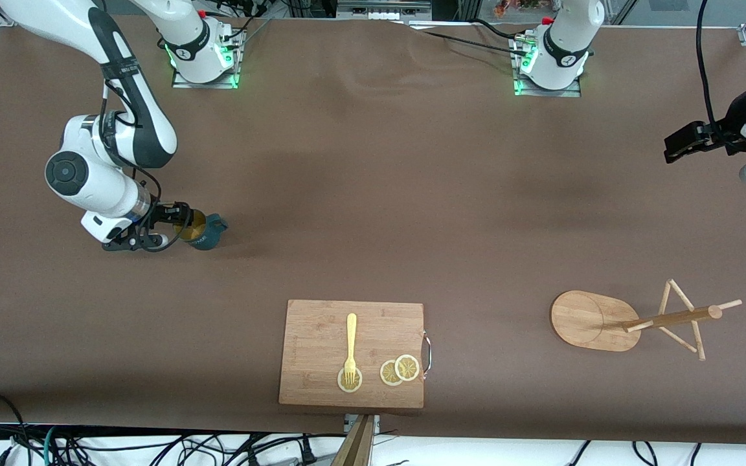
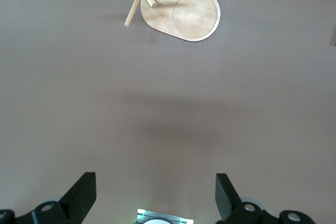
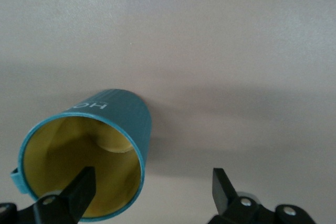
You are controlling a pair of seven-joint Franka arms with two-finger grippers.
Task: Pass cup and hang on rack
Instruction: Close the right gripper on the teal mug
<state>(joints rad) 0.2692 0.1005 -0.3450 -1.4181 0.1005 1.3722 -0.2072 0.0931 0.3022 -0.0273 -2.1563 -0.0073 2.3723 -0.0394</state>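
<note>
Right gripper (image 1: 175,226), carried by the white arm based at the right arm's end of the table, is shown with its black fingers spread apart, one finger (image 3: 79,190) inside the mouth of the small dark teal mug with a yellowish inside (image 1: 203,231) and the other outside its wall; the fingers are not closed on the rim. In the front view the cup stands on the brown table surface (image 1: 373,194) toward the right arm's end, its handle pointing away from the gripper. In the right wrist view the pale lettering on the cup (image 3: 89,153) is seen on its side.

At the left arm's end of the table, nearer to the front camera, the light wooden mug tree with an oval flat base (image 1: 612,320) is seen, well apart from the cup. Its post and thin pegs also appear in the left wrist view (image 2: 181,14).

Left gripper (image 1: 687,142) is held over bare table at the left arm's end, its fingers (image 2: 81,192) wide apart and holding nothing; this arm waits.

Between cup and rack, nearest the front camera, a rectangular wooden cutting board (image 1: 321,330) lies, bearing a pale yellow fork (image 1: 350,349) and three round lemon slices (image 1: 400,369).
</note>
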